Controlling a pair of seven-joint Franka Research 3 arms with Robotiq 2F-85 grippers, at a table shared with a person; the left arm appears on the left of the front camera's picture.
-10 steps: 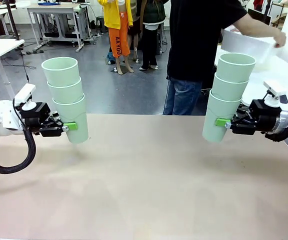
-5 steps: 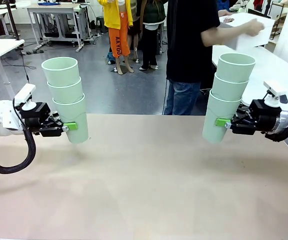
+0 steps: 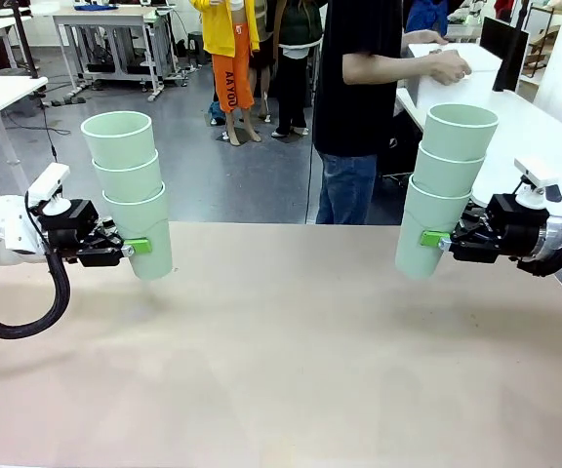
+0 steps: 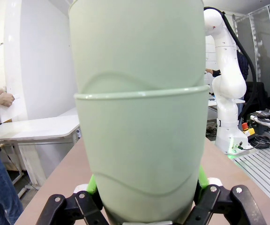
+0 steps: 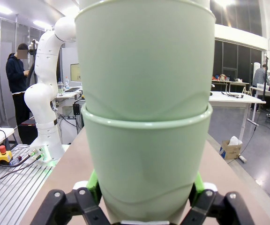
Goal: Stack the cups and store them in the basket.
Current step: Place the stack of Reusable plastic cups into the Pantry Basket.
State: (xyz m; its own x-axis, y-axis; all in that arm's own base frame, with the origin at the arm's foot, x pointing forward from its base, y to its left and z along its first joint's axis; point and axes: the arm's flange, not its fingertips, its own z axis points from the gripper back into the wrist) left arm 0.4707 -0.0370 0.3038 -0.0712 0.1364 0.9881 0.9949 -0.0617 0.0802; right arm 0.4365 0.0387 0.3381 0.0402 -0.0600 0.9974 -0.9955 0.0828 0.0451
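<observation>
Above the left end of the table (image 3: pixel 281 341), well clear of its top: three nested cups (image 3: pixel 130 190), leaning, lowest one pinched between the green pads of the left gripper (image 3: pixel 137 246), jaws closed on its wall. Above the right end of the table, likewise: second stack (image 3: pixel 447 185) of three, clamped low by the right gripper (image 3: pixel 435 238). Beyond the table's far right corner, under a person's hands (image 3: pixel 447 66): white basket (image 3: pixel 461 90), apparently. Probably a wait for it. Hold firm, avoid jolts, bring stacks upright before nesting or lowering.
</observation>
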